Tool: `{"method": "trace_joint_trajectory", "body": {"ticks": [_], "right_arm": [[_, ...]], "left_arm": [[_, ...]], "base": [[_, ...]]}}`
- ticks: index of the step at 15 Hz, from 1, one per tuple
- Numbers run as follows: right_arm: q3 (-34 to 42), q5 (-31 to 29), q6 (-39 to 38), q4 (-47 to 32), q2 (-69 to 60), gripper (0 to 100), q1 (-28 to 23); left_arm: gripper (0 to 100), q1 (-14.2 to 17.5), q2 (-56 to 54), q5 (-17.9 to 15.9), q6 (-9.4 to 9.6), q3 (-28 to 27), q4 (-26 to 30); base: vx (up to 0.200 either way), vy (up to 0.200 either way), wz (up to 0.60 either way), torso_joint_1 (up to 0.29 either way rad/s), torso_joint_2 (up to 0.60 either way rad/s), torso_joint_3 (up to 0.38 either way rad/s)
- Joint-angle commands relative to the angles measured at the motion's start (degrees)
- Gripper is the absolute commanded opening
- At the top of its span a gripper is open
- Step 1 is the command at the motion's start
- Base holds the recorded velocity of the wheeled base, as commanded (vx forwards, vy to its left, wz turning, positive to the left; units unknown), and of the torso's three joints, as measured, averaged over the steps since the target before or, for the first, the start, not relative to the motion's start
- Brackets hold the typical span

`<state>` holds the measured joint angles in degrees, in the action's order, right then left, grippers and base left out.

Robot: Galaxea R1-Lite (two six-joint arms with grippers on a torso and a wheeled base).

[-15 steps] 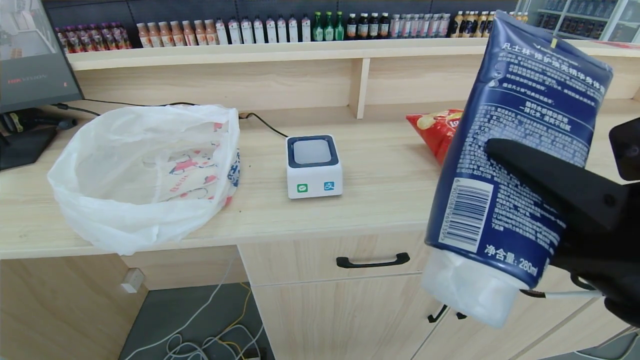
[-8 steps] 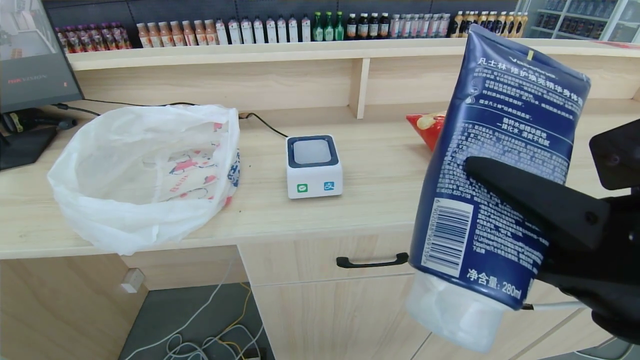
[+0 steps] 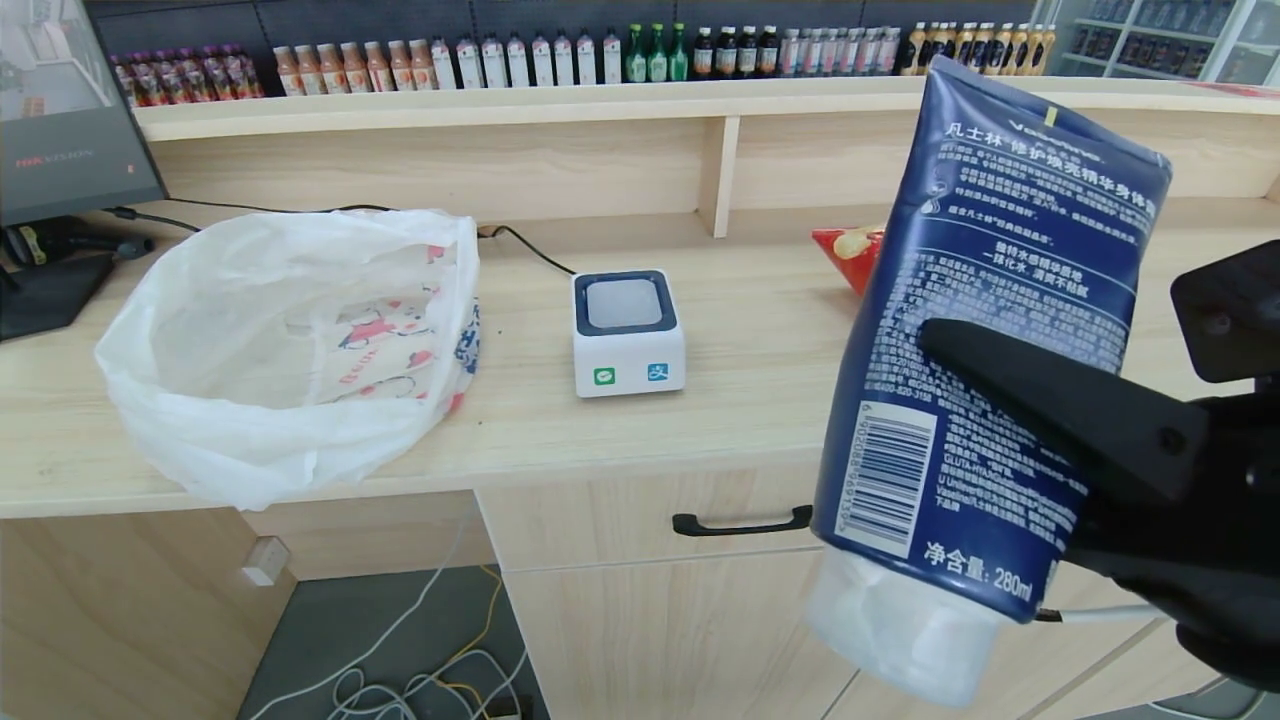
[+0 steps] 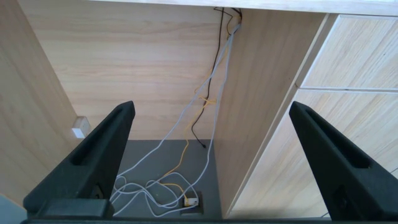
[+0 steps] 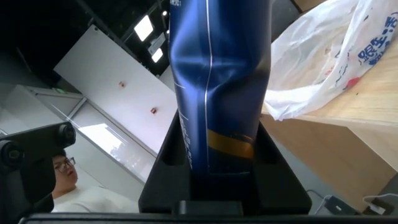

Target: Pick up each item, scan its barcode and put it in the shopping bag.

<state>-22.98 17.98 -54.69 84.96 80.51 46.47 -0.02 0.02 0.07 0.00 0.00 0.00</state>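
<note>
A: Where's the tube point(image 3: 1010, 250)?
B: Clenched in the right tool point(image 5: 217, 155), aloft at the near right, past the table's point(image 3: 760, 370) edge; barcode point(image 3: 885, 475) faces the head camera.
A: Risk?
B: Its soft wall dents; it could slip while turning toward the scanner point(image 3: 628, 330).
A: Room?
B: A narrow strip of table between scanner and shopping bag point(image 3: 280, 350), left. Left tool point(image 4: 211, 109) hangs spread, below.

The right tool point(image 3: 950, 345), clamped on the blue tube point(image 3: 1010, 230), has slid slightly toward the scanner point(image 3: 628, 332) and now holds still. It's closer than a second ago, and a touch lower too. The tube's barcode has come scanner-ward with it. The red chip bag point(image 3: 850, 255), out past the scanner's right side, is now mostly covered by the tube.
</note>
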Motion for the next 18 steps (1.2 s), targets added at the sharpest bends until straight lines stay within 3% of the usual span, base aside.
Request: {"method": "trace_joint_trajectory", "body": {"ticks": [1, 7, 12, 14, 16, 18], "right_arm": [[0.1, 0.0, 0.1, 0.0, 0.3, 0, 0.0], [0.3, -0.1, 8.3, -0.1, 1.6, 0, -0.1], [1.3, -0.5, 26.3, -0.7, 2.9, 0, -1.1], [0.8, -4.9, 34.2, -3.0, 2.8, 0, -1.9], [1.9, -16.0, 43.6, -6.6, 1.3, 0, -2.5], [4.9, -21.8, 52.6, -8.2, 0.1, 0, -6.7]], "left_arm": [[100, 0.0, 0.0, 0.0, 0.0, 0.0, 0.0], [100, -0.1, 0.0, 0.0, 0.0, 0.0, 0.0], [100, -0.1, 0.0, 0.0, 0.0, 0.0, 0.0], [100, -0.1, 0.0, 0.0, 0.0, 0.0, 0.0], [100, 0.0, 0.0, 0.0, 0.0, 0.0, 0.0], [100, 0.0, 0.0, 0.0, 0.0, 0.0, 0.0]], "base": [[0.0, 0.0, 0.0, 0.0, 0.0, 0.0], [0.0, 0.0, 0.0, 0.0, 0.0, 0.0], [0.0, 0.0, 0.0, 0.0, 0.0, 0.0], [0.0, 0.0, 0.0, 0.0, 0.0, 0.0], [0.0, 0.0, 0.0, 0.0, 0.0, 0.0], [0.0, 0.0, 0.0, 0.0, 0.0, 0.0]]}}
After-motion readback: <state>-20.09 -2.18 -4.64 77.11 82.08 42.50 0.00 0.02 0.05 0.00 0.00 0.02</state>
